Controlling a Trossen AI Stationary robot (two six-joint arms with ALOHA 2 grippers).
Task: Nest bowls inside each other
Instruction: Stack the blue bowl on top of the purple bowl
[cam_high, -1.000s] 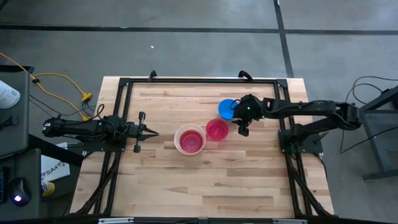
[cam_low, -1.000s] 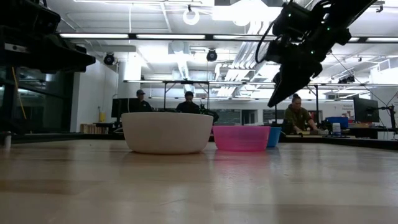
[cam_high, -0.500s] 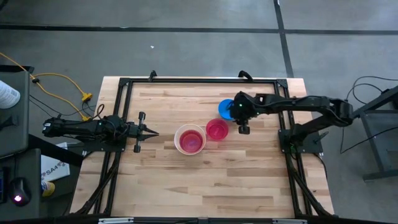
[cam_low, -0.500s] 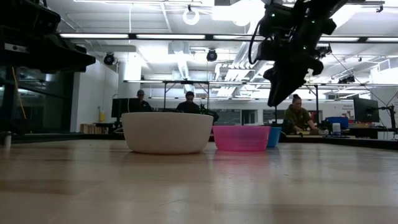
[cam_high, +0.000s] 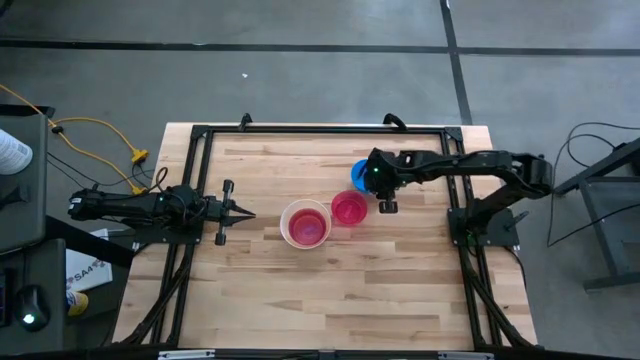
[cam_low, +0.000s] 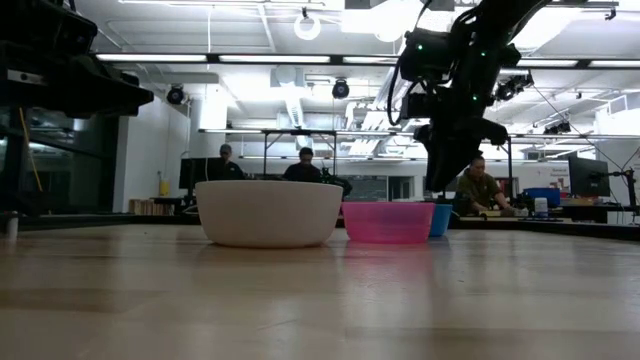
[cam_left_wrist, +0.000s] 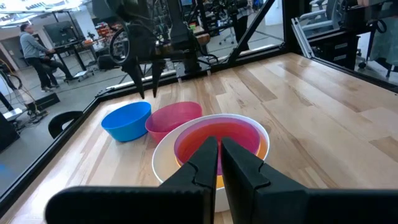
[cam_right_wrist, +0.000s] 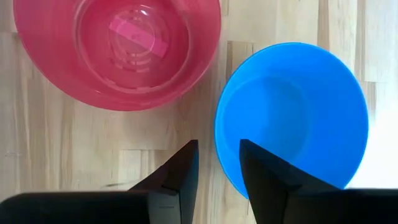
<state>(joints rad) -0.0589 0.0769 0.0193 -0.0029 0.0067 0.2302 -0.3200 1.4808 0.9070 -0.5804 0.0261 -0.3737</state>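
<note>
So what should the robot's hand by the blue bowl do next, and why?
Probably come down so its open fingers straddle the blue bowl's near rim, then close. The right hand hovers open over that rim, beside the pink bowl; the blue one stands alone, not yet nested.

A lab: people (cam_low: 478, 187) at desks under ceiling ducts (cam_low: 290, 100).

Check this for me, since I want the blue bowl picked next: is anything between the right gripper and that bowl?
Nothing visible. The right gripper hangs open above the blue bowl, at its rim on the side facing the red-pink bowl, which sits beside it, apart.
</note>
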